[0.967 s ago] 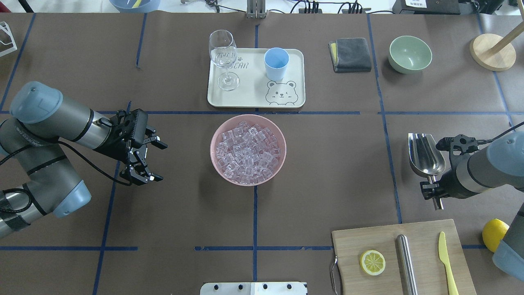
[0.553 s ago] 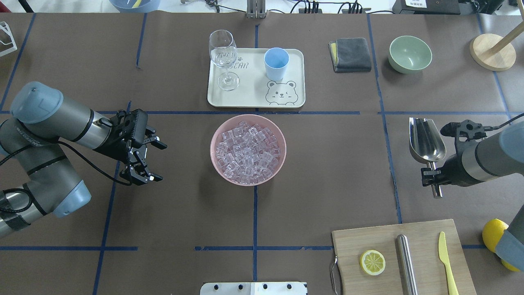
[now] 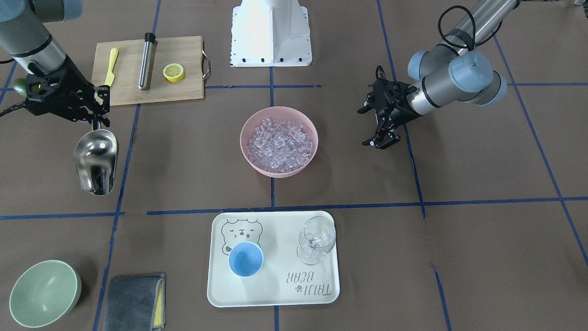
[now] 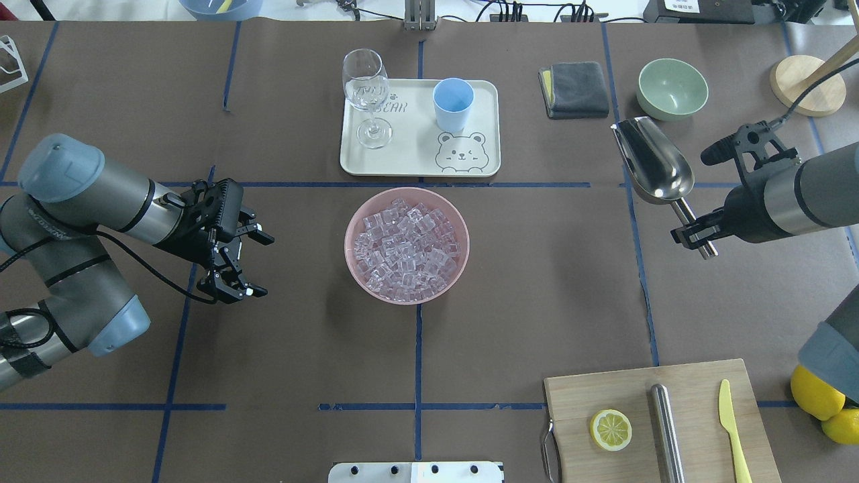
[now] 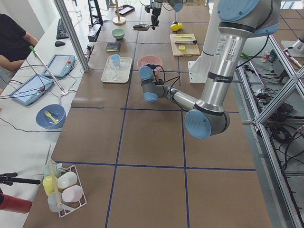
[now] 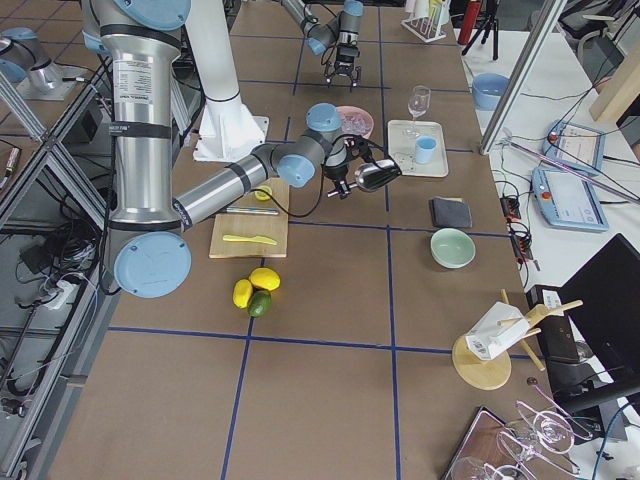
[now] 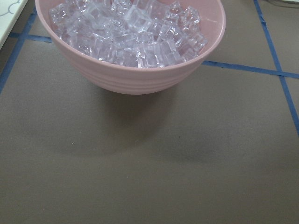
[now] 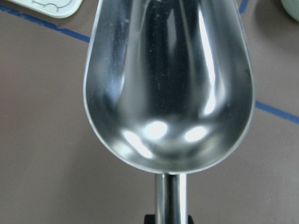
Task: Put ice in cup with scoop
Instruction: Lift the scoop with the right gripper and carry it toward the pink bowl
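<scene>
The ice (image 4: 407, 245) is heaped in a pink bowl (image 4: 356, 268) at the table's middle; it also shows in the left wrist view (image 7: 126, 32). The light-blue cup (image 4: 453, 104) stands upright and empty on a cream tray (image 4: 416, 164) behind the bowl. My right gripper (image 4: 694, 235) is shut on the handle of the steel scoop (image 4: 654, 161) and holds it off the table, far right of the bowl. The scoop's trough is empty in the right wrist view (image 8: 168, 88). My left gripper (image 4: 265, 265) is open and empty, left of the bowl.
A wine glass (image 4: 368, 94) stands on the tray beside the cup. A grey cloth (image 4: 574, 88) and a green bowl (image 4: 672, 88) lie just beyond the scoop. A cutting board (image 4: 577, 396) with a lemon slice, steel cylinder and yellow knife is front right. Lemons (image 4: 815, 392) sit at the right edge.
My right arm has carried the scoop away from me toward the far side and a little left, turning its mouth leftward. The left arm has not moved.
</scene>
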Controlling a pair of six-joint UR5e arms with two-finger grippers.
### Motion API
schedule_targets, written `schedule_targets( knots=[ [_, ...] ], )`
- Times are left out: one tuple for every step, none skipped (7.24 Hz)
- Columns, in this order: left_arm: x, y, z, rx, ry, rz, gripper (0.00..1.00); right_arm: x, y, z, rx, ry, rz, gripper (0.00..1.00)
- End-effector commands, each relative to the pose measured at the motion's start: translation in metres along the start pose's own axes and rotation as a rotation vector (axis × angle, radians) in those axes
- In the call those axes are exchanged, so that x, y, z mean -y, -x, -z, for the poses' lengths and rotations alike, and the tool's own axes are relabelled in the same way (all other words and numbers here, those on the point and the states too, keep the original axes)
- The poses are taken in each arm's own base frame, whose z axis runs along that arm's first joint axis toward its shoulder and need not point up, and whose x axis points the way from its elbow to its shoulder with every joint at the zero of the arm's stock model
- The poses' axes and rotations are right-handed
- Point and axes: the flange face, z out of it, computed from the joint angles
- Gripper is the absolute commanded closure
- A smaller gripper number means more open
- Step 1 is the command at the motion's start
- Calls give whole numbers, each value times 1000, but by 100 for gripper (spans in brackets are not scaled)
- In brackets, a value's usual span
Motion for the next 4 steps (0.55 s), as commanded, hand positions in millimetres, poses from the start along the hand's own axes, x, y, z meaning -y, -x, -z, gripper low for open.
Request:
schedule_targets(
  knots=[
    [0,-1,-1,-3,0,1,0,35,20,26,-102,-75,109,100],
    [-1,-2,-4,-7,4,3,0,44,27,29,-102,-82,113,100],
    [-2,-2,-5,-9,5,2,0,41,34,20,-114,-58,122,100],
    [-1,-2,-4,-9,3,0,0,34,44,6,-168,-33,199,100]
  ],
)
